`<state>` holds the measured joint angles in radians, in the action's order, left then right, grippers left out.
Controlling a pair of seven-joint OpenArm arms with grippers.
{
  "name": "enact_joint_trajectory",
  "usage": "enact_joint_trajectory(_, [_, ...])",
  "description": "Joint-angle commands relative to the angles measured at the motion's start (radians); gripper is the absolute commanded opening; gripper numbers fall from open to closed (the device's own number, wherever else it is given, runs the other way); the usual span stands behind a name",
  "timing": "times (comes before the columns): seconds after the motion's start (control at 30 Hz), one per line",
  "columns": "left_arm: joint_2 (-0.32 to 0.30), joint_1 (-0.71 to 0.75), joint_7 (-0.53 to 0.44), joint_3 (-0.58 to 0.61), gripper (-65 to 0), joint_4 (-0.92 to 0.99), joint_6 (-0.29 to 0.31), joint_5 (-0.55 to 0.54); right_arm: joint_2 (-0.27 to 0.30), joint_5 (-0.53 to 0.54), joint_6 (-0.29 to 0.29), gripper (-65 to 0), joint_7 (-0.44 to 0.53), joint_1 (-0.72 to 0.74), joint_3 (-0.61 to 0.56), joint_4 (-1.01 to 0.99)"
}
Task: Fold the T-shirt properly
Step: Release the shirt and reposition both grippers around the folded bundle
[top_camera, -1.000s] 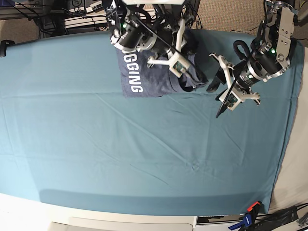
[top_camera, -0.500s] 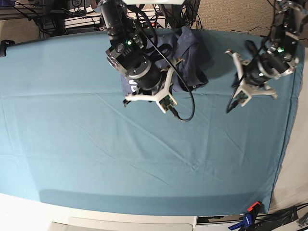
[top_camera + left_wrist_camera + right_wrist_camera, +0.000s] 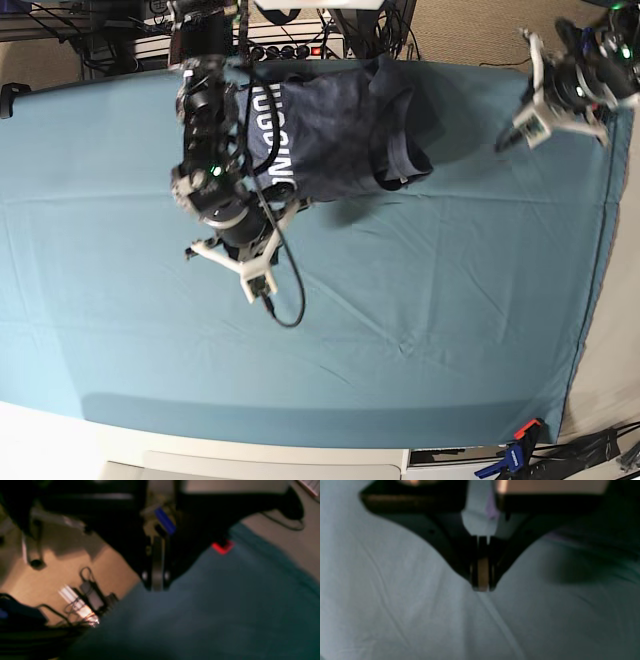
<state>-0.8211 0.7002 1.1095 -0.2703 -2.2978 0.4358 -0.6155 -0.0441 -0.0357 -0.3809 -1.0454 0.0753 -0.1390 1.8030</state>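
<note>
At far edge of table [image 3: 120, 340], T-shirt [image 3: 330, 125] lies in compact fold on teal cloth, white lettering up, one sleeve bunched loose at its right. We see right gripper [image 3: 481, 586] clenched on nothing, over bare cloth beside shirt; left gripper [image 3: 156, 585] clenched empty, high by table's corner. We judge risk: right arm's cable dragging across fold, undoing it; bunched sleeve springing open.
</note>
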Motion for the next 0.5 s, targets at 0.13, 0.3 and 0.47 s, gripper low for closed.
enact_joint_trajectory(0.13, [-0.013, 0.099, 0.000, -0.007, -65.0, -0.058, 0.073, -0.128, 0.043, 0.011, 0.002, -65.0, 0.021, 0.109, 0.003, -0.088])
enact_joint_trajectory(0.3, [-0.010, 0.100, -0.037, 0.006, -65.0, -0.058, 0.132, -0.201, 0.044, 0.029, -0.017, -65.0, 0.021, 0.161, 0.003, -0.148])
enact_joint_trajectory(0.47, [-0.010, 0.090, -0.106, 0.139, -65.0, -0.058, 0.134, -0.098, 0.044, 0.029, -0.020, -65.0, 0.021, 0.163, 0.003, -0.148])
